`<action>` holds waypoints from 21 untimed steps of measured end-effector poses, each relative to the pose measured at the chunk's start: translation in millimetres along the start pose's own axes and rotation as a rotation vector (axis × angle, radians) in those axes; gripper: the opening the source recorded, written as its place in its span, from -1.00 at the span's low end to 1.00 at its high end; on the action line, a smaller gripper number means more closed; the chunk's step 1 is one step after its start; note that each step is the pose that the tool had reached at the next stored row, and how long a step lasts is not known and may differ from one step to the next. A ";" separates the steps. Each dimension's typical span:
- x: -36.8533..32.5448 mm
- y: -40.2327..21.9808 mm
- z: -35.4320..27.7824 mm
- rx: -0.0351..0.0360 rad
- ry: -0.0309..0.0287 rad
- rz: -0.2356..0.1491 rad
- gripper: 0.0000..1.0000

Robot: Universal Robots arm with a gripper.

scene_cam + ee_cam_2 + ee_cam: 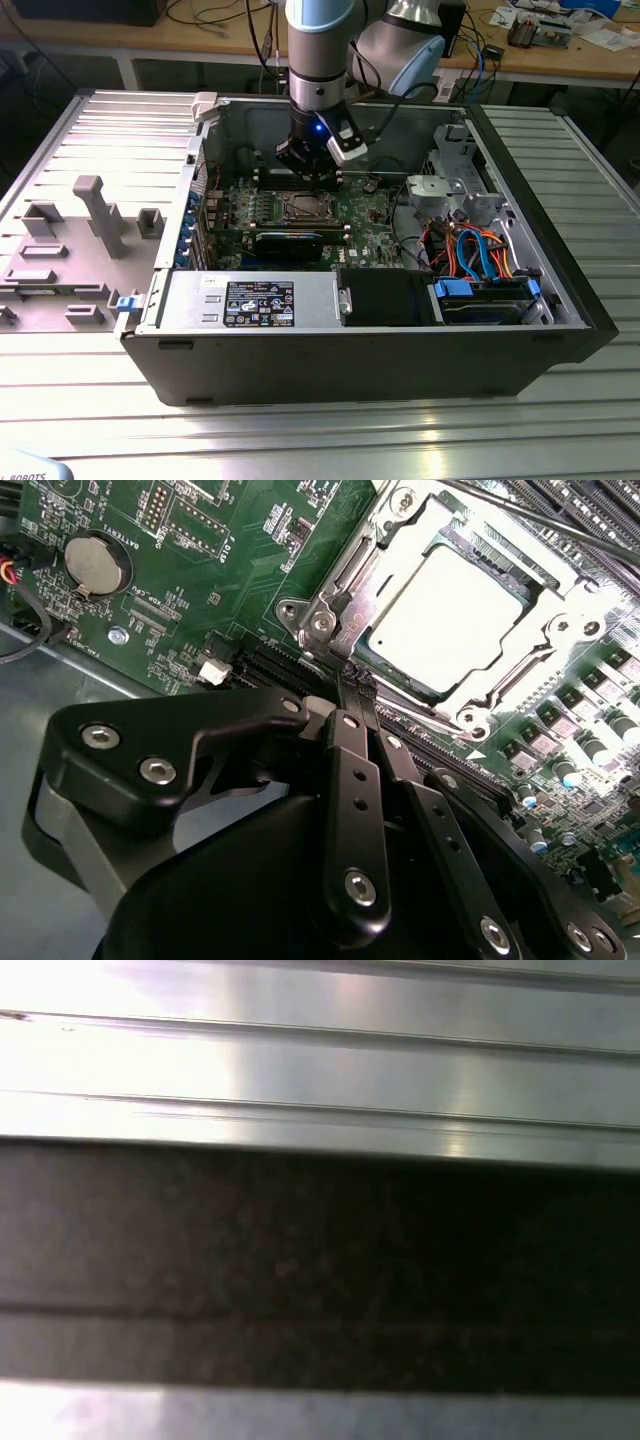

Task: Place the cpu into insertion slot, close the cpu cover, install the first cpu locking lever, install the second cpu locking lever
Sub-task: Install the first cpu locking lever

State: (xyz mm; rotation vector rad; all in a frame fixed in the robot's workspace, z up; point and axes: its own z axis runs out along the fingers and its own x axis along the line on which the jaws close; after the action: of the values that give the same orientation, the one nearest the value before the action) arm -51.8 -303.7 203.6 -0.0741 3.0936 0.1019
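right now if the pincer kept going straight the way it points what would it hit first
Probably the cpu cover, at the edge nearest the pincer. The shut tips aim at that silvery frame beside the cpu seated in its window. Depth is unclear, so a lever along that edge could come first.

A ribbed metal table (90, 400) carries an open computer case (370, 355) and a grey fixture (95, 215).

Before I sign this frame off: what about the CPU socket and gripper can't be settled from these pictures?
- Locking levers: in the second wrist view the gripper hides the near edge of the cpu cover, so latching can't be confirmed.
- Socket detail: too small in the exterior view, below the gripper.
- First wrist view: blurred metal ribs and a dark band; nothing of the socket.
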 end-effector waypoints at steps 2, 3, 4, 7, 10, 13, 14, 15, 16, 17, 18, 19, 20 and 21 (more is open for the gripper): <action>0.0 -0.1 0.1 0.0003 0.0000 0.000 -0.79; -0.1 0.0 0.0 0.0002 -0.0003 0.000 -0.79; -0.2 0.1 -1.2 -0.0001 -0.0006 0.000 -0.79; -0.4 0.4 -5.7 -0.0001 -0.0004 0.000 -0.79; -0.4 0.4 -5.6 0.0003 -0.0001 0.000 -0.79; -1.1 0.3 -5.2 0.0002 -0.0001 0.000 -0.79; -1.4 0.4 -5.1 0.0002 -0.0002 0.000 -0.79; -1.7 0.4 -5.1 0.0002 -0.0002 0.000 -0.79; -2.0 0.4 -5.1 0.0001 -0.0003 0.000 -0.79; -2.1 0.4 -5.0 0.0001 -0.0003 0.000 -0.79; -2.2 0.4 -5.0 0.0001 -0.0003 0.000 -0.79; -2.3 0.4 -5.0 0.0002 -0.0002 0.000 -0.79; -2.4 0.4 -4.9 0.0003 -0.0001 0.000 -0.79; -2.7 0.4 -4.7 0.0005 -0.0001 0.000 -0.79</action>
State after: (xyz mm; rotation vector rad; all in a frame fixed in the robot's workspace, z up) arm -49.4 -303.4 208.4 -0.0742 3.0935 0.1012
